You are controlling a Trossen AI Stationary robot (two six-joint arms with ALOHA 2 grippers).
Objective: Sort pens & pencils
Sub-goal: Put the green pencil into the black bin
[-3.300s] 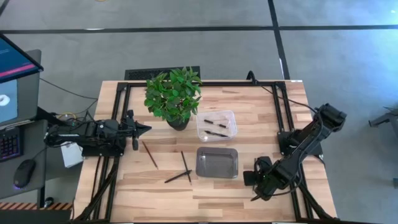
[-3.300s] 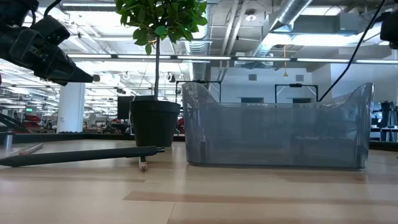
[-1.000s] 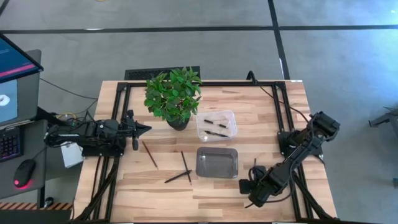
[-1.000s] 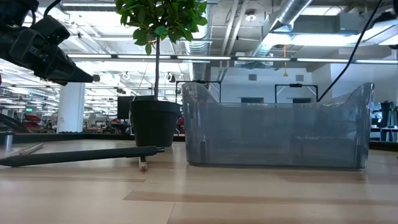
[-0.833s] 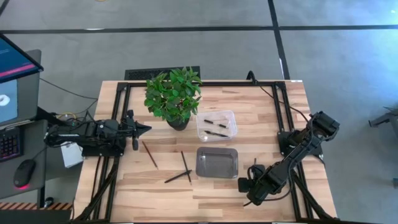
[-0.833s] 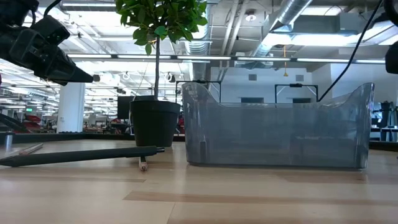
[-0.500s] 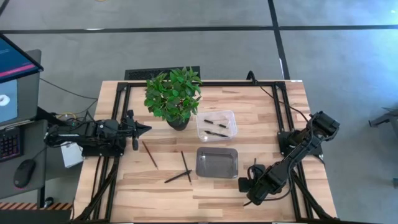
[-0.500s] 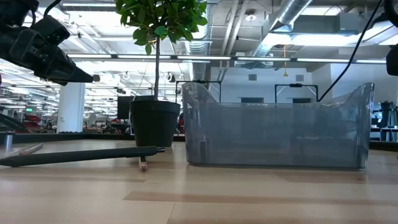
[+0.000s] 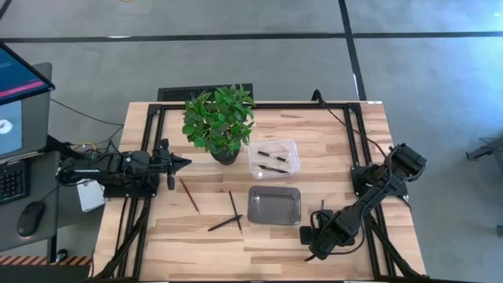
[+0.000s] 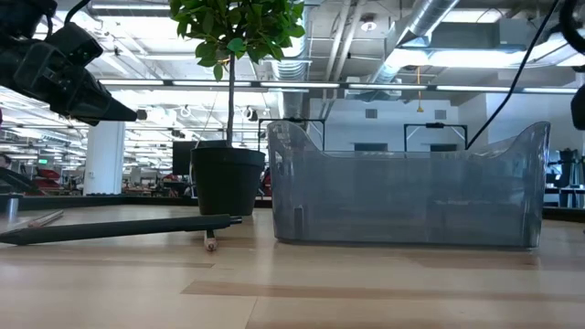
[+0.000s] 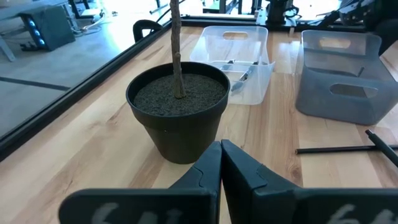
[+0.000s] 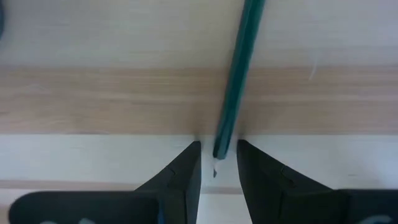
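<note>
Just there — green pencil tip between right fingers.

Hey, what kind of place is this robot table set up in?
Probably a large open lab or industrial workspace: exposed ceiling ducts, a grey concrete floor, and a monitor with keyboard beside the table.

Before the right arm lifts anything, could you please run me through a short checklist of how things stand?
1. Right gripper straddles the green pencil: ok.
2. Pencil firmly gripped: not yet.
3. Left gripper shut, parked beside the plant pot: ok.
4. Grey bin has nothing in it: ok.
5. Clear bin already holds some pens: ok.
6. All sticks sorted: not ok, four lie loose on the table.
</note>
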